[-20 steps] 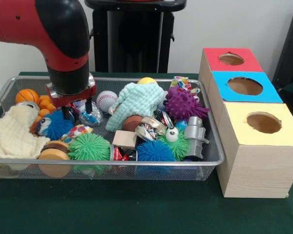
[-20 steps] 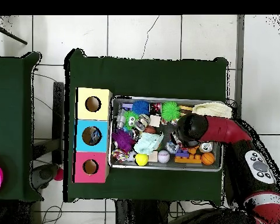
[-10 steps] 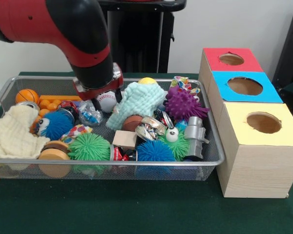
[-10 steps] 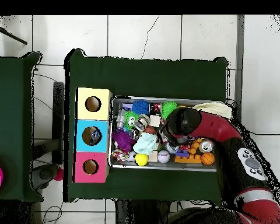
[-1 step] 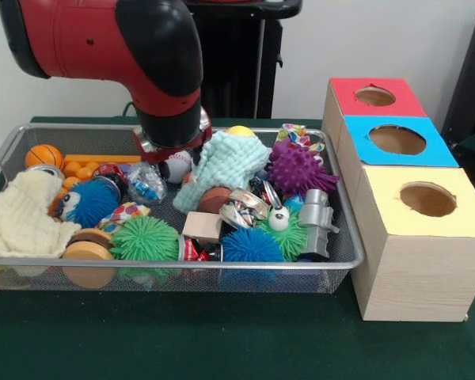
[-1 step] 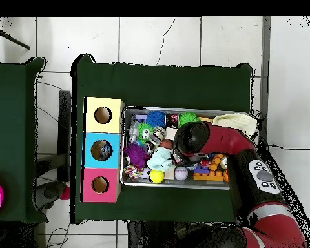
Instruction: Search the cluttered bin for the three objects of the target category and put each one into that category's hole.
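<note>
A wire bin (image 5: 356,257) holds mixed toys. Among them are a baseball (image 5: 176,166), a mini basketball (image 5: 44,156), a yellow ball (image 5: 239,131) and a brown ball (image 5: 216,199). There are also a purple spiky ball (image 5: 299,170), a green spiky ball (image 5: 145,239) and a blue spiky ball (image 5: 251,245). My gripper (image 5: 179,158) hangs low over the baseball, beside the teal cloth (image 5: 222,166); its fingertips show on either side of the ball. In the overhead view the arm (image 6: 193,137) covers the bin's middle, near the baseball (image 6: 181,173). I see nothing held.
A wooden box next to the bin has a red hole (image 5: 374,96), a blue hole (image 5: 397,140) and a yellow hole (image 5: 427,199). A cream cloth (image 5: 20,214), a wood block (image 5: 203,226) and a grey metal part (image 5: 317,214) also lie in the bin.
In the front view the arm has swung right, from the bin's left part to above the baseball and the teal cloth's edge. The toys look unmoved.
</note>
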